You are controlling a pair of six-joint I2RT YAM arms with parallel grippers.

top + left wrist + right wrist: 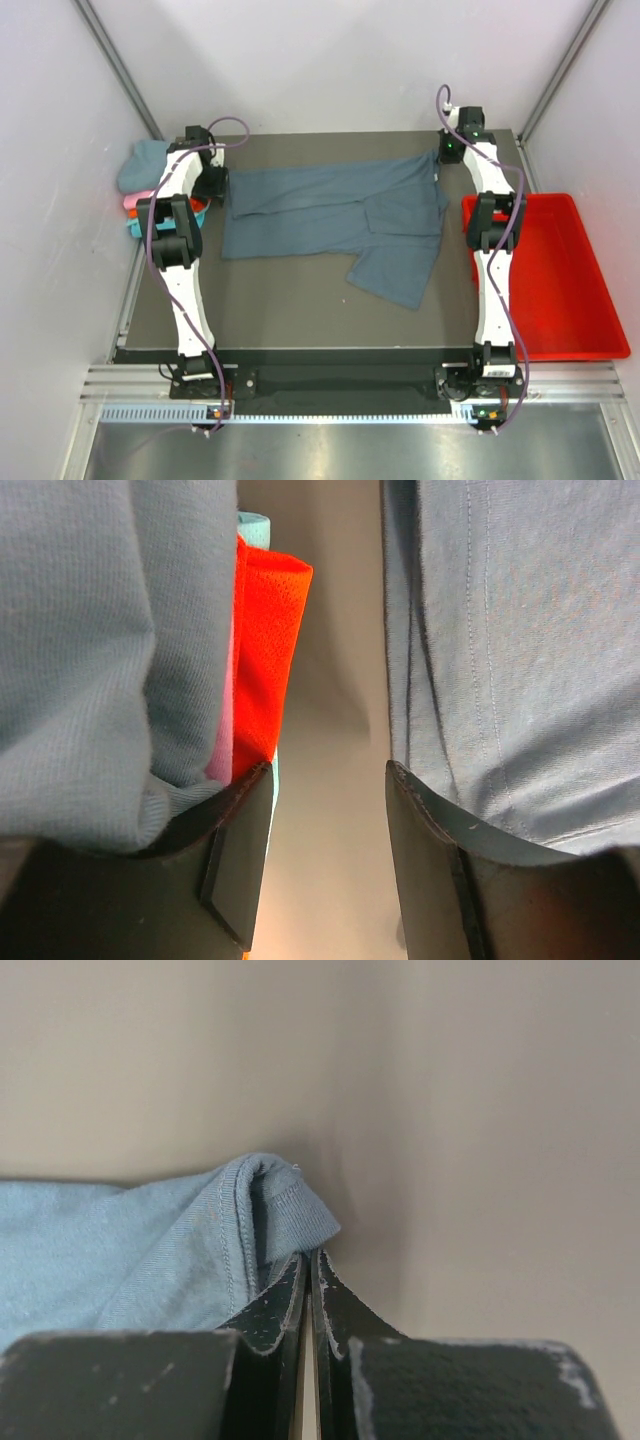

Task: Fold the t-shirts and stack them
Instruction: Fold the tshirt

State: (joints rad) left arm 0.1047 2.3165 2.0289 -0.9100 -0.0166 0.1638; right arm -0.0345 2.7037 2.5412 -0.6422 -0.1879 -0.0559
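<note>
Overhead and wrist views of a two-arm bench. A blue-grey t-shirt (320, 205) lies spread flat across the far half of the dark table (300, 310), its long side running left to right. One flap of it trails toward the near right.

Both arms reach to the far end of the table, one at each far corner of the cloth. The left gripper (328, 770) sits at the far left corner. Its jaws stand partly apart, and only bare tabletop shows in the gap between them. The shirt's edge lies on the table beside one finger (430, 860). The other finger rests against a pile of folded shirts just beside the spread one.

That pile lies at the table's left edge. It has a teal t-shirt (140, 163) on top, then a pink t-shirt (131, 201), an orange t-shirt (270, 650) and a turquoise t-shirt (135, 228) beneath.

The right gripper (310, 1255) is at the far right corner with its jaws pressed together. The shirt's stitched hem bunches up into the fingertips and appears to be nipped there, though the point of contact itself is hidden.

A red tray (570, 290) sits off the table's right side, beside the right arm.
</note>
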